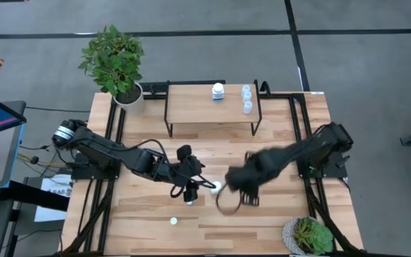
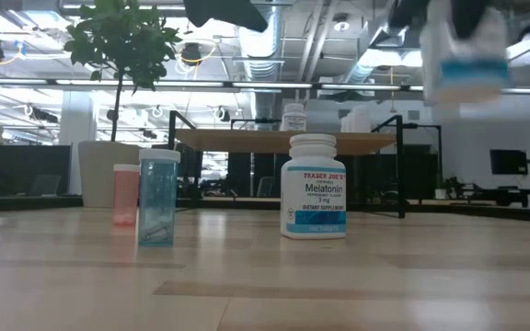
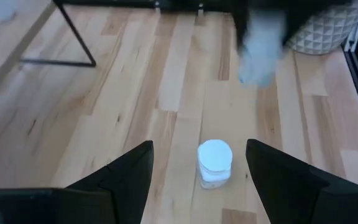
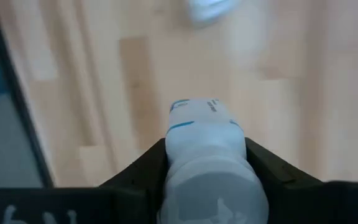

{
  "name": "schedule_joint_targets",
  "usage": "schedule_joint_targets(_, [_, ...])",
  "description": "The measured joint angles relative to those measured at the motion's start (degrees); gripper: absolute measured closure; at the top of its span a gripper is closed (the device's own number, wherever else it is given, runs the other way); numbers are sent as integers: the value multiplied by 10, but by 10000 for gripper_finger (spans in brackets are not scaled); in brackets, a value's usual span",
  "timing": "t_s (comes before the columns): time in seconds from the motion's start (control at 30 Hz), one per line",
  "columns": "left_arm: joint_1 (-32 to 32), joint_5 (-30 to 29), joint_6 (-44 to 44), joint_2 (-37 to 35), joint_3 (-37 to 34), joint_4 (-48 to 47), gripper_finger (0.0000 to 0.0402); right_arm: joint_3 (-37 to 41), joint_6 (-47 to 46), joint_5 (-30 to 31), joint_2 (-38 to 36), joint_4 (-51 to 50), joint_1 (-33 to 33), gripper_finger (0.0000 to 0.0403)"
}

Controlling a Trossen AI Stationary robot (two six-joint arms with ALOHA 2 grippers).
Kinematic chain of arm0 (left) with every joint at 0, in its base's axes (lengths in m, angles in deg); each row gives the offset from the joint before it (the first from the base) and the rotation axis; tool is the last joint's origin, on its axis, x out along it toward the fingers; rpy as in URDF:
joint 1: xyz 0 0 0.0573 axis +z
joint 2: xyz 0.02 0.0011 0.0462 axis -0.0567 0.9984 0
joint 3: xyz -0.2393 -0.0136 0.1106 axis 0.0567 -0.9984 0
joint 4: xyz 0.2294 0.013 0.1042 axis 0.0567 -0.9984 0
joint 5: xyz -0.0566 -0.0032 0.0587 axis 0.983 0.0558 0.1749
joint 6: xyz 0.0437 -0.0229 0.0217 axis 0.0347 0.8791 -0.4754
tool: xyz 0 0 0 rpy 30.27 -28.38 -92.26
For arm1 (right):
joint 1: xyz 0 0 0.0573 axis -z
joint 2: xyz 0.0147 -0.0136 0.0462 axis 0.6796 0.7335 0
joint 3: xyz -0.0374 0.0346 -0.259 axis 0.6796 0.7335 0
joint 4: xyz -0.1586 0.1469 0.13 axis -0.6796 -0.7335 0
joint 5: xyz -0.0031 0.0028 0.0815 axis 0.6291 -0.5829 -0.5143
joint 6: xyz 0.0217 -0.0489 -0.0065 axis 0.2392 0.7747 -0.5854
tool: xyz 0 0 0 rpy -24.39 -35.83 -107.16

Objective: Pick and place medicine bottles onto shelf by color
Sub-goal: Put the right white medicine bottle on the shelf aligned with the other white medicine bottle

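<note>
White plastic fills the right gripper (image 4: 207,165): its two dark fingers are clamped on the sides of a white bottle with a blue band (image 4: 207,168), lifted clear of the plank table (image 1: 262,228) near the middle. The left gripper (image 3: 197,180) hangs close by with its fingers spread apart, a small white-capped bottle (image 3: 215,163) standing upright on the table between them, untouched. On the shelf (image 1: 191,107) at the back stand a white bottle (image 1: 218,91) and a short row of pale blue bottles (image 1: 247,98). Nearer the front, a Melatonin bottle (image 2: 313,187), a clear blue vial (image 2: 157,197) and a pinkish vial (image 2: 125,194) stand upright; what is inside them I cannot tell.
</note>
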Motion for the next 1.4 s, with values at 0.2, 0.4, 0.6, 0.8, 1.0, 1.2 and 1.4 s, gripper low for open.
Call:
schedule_joint_targets(0.2, [-4, -1, 28, -19, 0, 2, 156, -59, -2, 66, -90, -69, 69, 235])
schedule_joint_targets(0.4, [-7, -5, 27, -31, 0, 4, 156, -84, 14, 139, -157, -30, 176, 235])
schedule_joint_targets(0.6, [-4, -7, 27, -31, 0, 0, 156, -131, 110, 119, -135, 30, 311, 235])
schedule_joint_targets(0.8, [-2, -7, 26, -30, 0, -1, 156, -256, 238, 56, -23, 20, 409, 235])
schedule_joint_targets(1.0, [-1, -8, 28, -30, 0, -1, 156, -398, 333, 39, 93, -88, 444, 235])
schedule_joint_targets(1.2, [6, -9, 24, -30, 0, 0, 156, -386, 400, 19, 129, -104, 444, 235])
schedule_joint_targets(1.4, [14, -4, 22, -30, 0, 2, 156, -384, 432, 20, 156, -88, 457, 235])
